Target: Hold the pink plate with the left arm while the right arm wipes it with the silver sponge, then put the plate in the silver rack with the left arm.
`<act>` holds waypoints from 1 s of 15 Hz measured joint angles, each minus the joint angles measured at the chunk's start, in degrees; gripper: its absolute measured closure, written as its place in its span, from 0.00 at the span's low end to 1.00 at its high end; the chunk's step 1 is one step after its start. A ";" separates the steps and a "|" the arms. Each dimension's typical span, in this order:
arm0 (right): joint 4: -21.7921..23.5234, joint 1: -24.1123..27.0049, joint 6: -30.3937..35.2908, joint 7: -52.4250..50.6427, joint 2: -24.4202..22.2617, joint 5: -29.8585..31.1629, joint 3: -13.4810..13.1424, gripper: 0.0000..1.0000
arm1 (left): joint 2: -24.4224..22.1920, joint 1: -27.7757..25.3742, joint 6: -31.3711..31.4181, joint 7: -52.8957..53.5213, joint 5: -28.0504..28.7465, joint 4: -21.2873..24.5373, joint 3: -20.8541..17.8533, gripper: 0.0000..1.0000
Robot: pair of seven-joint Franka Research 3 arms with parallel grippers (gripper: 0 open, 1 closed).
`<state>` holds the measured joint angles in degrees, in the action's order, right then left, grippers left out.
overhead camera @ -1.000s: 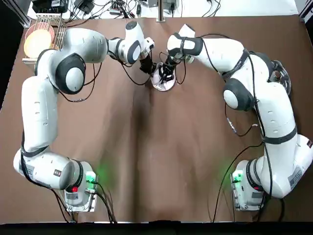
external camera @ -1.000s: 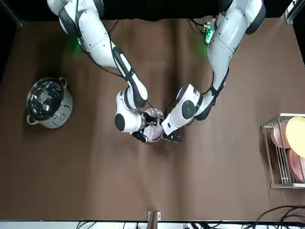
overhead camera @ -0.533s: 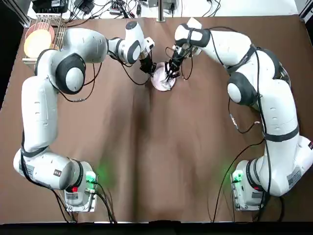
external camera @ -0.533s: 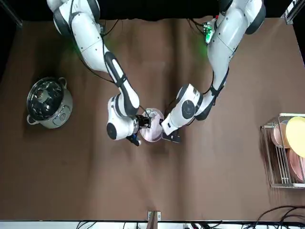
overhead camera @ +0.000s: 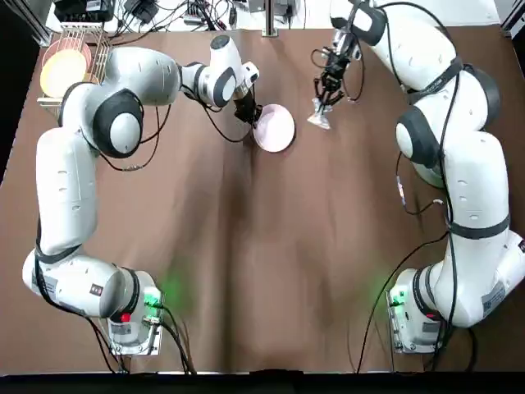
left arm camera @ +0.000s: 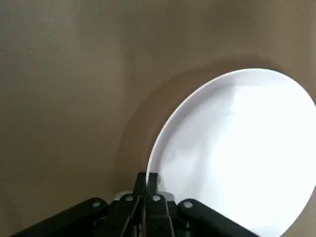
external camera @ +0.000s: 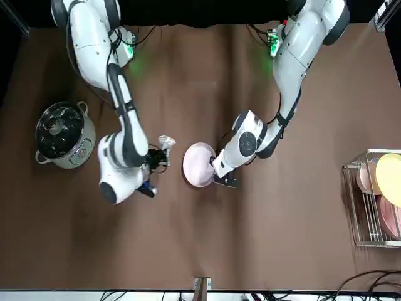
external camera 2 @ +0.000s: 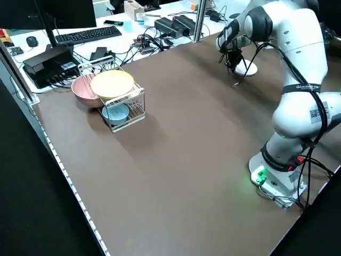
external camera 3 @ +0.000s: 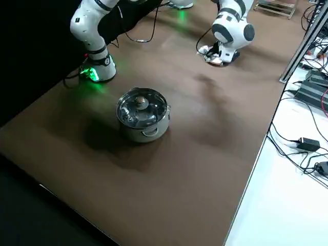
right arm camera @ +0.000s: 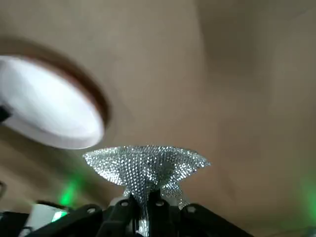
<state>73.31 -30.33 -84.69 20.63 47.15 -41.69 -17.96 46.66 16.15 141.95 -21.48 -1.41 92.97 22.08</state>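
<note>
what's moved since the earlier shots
The right gripper, shut on the silver sponge, has moved off the pink plate to the robot's right, so sponge and plate are now apart. Nothing was let go. The left gripper still holds the plate by its edge in the same spot; the rack and pot haven't moved.

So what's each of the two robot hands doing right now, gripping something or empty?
Left gripper: closed on the pink plate's edge.
Right gripper: closed on the silver sponge, away from the plate.

White rounded arms (overhead camera: pixel 66 193) (overhead camera: pixel 476 189) carry grey joint bands, black cables and dark grippers (left arm camera: pixel 151 178) (right arm camera: pixel 144 197).
</note>
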 joint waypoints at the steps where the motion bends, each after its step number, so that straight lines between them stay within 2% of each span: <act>1: 0.19 0.75 1.14 -3.37 0.16 1.67 -1.58 0.91 | 0.00 0.00 0.00 0.00 0.00 0.00 0.00 0.97; 3: 1.12 3.39 2.64 -10.22 0.60 5.92 -3.19 0.91 | -0.01 -0.05 0.02 0.00 0.00 -0.05 0.00 0.97; 7: 4.24 8.53 3.16 -20.81 2.14 14.51 -3.41 0.91 | -1.80 -0.81 -2.09 -0.18 0.00 -0.68 0.08 0.97; 12: 4.76 9.11 2.63 -22.72 4.39 18.69 -3.34 0.91 | -10.76 -5.67 -19.34 -0.71 0.00 -1.16 0.15 0.97; 15: 4.76 10.34 2.60 -24.46 4.42 19.77 -3.44 0.91 | -14.02 -10.29 -24.63 1.50 0.00 -1.15 0.17 0.97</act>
<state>78.07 -19.99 -82.08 -3.83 51.57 -21.92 -21.40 32.64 5.86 117.32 -19.98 -1.40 91.82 22.25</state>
